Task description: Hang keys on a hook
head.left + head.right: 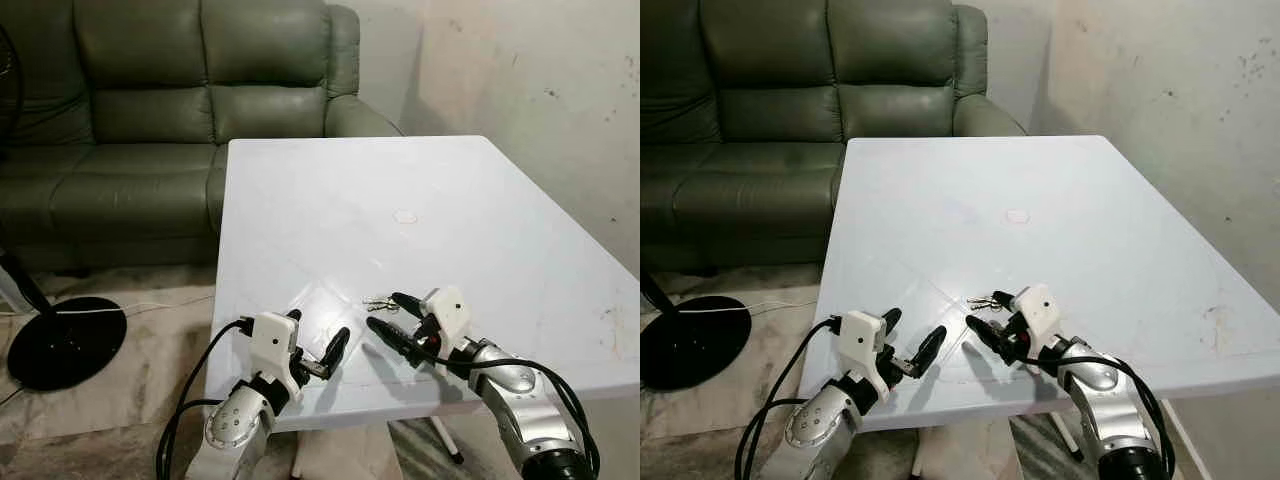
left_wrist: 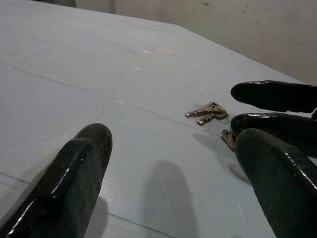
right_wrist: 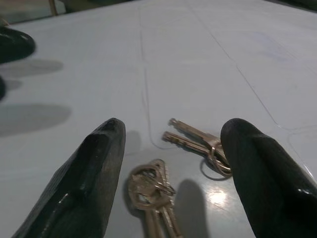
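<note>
The keys point(image 3: 193, 144) lie flat on the white table point(image 1: 480, 210), near its front edge at about 6 o'clock. The right gripper point(image 1: 388, 317) has its fingers spread wide, one on each side of the keys, holding nothing. At 7 o'clock, the left gripper point(image 1: 318, 345) is also spread and empty.

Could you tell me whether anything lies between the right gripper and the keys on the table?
Nothing visible does. The right gripper is open over the white table, and the keys lie flat between its fingers, uncovered.
</note>
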You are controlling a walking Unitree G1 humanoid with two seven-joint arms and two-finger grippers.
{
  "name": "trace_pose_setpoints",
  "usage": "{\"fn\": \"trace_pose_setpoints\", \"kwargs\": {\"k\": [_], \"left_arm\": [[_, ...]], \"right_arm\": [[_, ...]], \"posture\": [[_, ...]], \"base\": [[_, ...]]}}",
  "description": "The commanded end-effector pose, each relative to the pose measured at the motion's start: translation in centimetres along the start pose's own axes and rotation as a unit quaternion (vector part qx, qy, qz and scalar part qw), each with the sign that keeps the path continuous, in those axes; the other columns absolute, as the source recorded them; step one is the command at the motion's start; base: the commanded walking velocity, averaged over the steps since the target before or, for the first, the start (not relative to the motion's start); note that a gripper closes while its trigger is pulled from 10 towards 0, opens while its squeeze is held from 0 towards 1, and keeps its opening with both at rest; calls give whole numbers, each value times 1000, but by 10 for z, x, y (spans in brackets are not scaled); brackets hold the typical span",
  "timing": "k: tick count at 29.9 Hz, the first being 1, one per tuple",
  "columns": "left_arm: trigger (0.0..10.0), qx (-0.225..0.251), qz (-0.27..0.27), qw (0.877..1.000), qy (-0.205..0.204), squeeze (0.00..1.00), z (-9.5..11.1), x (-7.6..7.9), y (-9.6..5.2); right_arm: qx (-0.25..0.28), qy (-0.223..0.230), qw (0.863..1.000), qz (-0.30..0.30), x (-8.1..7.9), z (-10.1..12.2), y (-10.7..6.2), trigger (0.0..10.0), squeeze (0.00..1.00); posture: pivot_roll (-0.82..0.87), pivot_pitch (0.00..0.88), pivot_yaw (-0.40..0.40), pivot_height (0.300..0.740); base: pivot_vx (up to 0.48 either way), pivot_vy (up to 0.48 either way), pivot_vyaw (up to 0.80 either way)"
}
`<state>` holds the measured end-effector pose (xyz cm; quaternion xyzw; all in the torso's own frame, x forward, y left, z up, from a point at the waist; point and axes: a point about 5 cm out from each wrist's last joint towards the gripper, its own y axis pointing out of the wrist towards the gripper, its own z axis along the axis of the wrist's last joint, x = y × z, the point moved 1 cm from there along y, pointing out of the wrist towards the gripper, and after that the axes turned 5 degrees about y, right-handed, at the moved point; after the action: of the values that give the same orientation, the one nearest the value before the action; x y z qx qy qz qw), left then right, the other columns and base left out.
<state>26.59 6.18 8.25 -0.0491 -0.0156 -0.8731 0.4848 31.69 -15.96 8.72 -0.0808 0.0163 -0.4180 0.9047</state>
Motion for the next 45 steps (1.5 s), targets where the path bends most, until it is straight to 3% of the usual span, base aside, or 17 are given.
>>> {"fn": "trace_pose_setpoints", "kwargs": {"k": [1,3,5,6,8,9,13,15,18,25,28,29,31,32,33,34,45], "left_arm": [[10000,9,-6,1000,-14,0,4,8,4],[10000,9,-5,1000,-17,0,4,8,4],[10000,10,-4,1000,-17,0,4,8,4],[10000,10,-3,1000,-18,0,5,8,4],[10000,10,-2,1000,-18,0,5,8,4],[10000,10,-1,1000,-18,0,5,8,4],[10000,9,1,1000,-22,0,5,7,3],[10000,9,2,1000,-22,0,5,7,3],[10000,9,3,1000,-22,0,5,7,4],[10000,10,5,1000,-22,0,5,6,4],[10000,9,6,1000,-22,0,5,5,3],[10000,9,7,1000,-23,0,5,5,3],[10000,9,7,1000,-24,0,5,5,3],[10000,9,7,1000,-24,0,5,5,3],[10000,9,8,1000,-24,0,5,5,3],[10000,9,8,1000,-25,0,5,5,3],[10000,11,12,999,-28,0,6,5,4]], "right_arm": [[-8,-15,1000,-3,2,-1,1,10000,0],[-13,-19,1000,-2,3,-3,0,10000,0],[-18,-26,1000,-1,4,-5,-1,7922,0],[-20,-28,999,2,5,-6,-2,5059,0],[-19,-34,999,9,7,-6,-4,4549,0],[-20,-34,999,12,9,-6,-6,1176,0],[-21,-25,999,31,13,-7,-11,3255,0],[-23,-25,999,34,15,-7,-12,10000,0],[-27,-25,999,39,16,-8,-13,10000,0],[-13,-22,998,49,19,-5,-15,0,0],[-12,-22,999,49,20,-4,-14,0,0],[-12,-26,998,47,20,-4,-14,3412,0],[-13,-31,998,43,21,-4,-14,4980,0],[-14,-33,999,41,22,-5,-14,4980,0],[-13,-30,998,49,21,-5,-15,1059,0],[-13,-29,998,52,20,-5,-15,10000,0],[-24,-29,998,54,21,-8,-16,10000,0]], "posture": [[20,47,-66,740],[20,49,-66,740],[19,51,-65,740],[19,53,-65,740],[19,55,-65,740],[19,57,-65,740],[19,58,-66,740],[17,60,-65,740],[16,61,-64,740],[17,62,-63,740],[17,62,-63,740],[18,63,-62,740],[18,63,-62,740],[18,63,-62,740],[18,65,-63,740],[18,65,-63,740],[17,65,-66,740]], "base": [[0,0,0],[0,0,0],[0,0,0],[0,0,0],[0,0,0],[0,0,0],[0,0,0],[0,0,0],[0,0,0],[0,0,0],[0,0,0],[0,0,0],[0,0,0],[0,0,0],[0,0,0],[0,0,0],[0,0,0]]}}
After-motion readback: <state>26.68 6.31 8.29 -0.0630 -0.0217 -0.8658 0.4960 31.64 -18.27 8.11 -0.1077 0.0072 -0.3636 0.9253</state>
